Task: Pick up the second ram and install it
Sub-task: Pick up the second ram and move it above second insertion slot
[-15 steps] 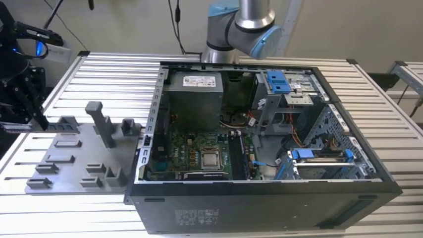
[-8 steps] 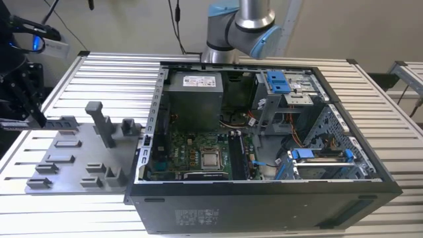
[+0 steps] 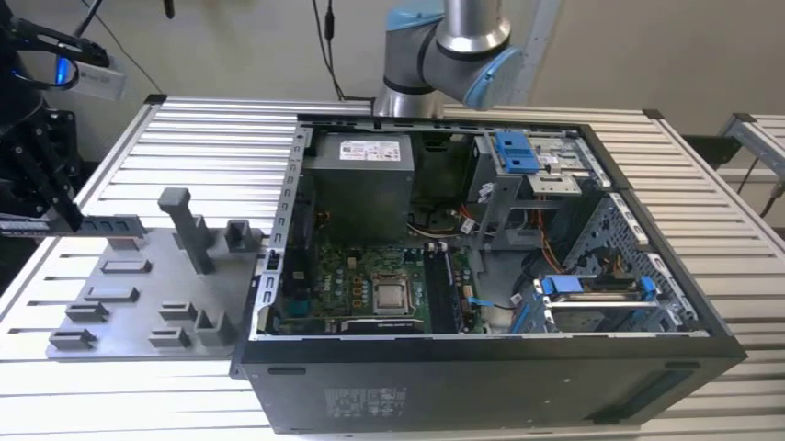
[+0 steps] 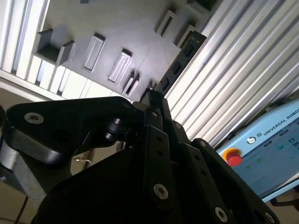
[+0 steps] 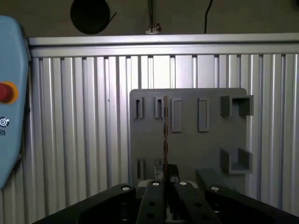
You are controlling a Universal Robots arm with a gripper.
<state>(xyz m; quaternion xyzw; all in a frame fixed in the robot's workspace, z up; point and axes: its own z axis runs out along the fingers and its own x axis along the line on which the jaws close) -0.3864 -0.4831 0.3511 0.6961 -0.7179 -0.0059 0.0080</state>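
Both wrist views show pincer (image 5: pixel 165 176) clamping second ram (image 5: pixel 165 126); exterior view adds computer case (image 3: pixel 491 386).

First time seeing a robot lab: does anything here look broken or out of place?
Nothing stands out. The gripper grips the second ram over the grey holder plate; the computer case lies open, nothing spilled.

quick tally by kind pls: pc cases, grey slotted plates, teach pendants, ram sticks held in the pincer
computer case: 1
grey slotted plate: 1
teach pendant: 1
ram stick held in the pincer: 1
total: 4
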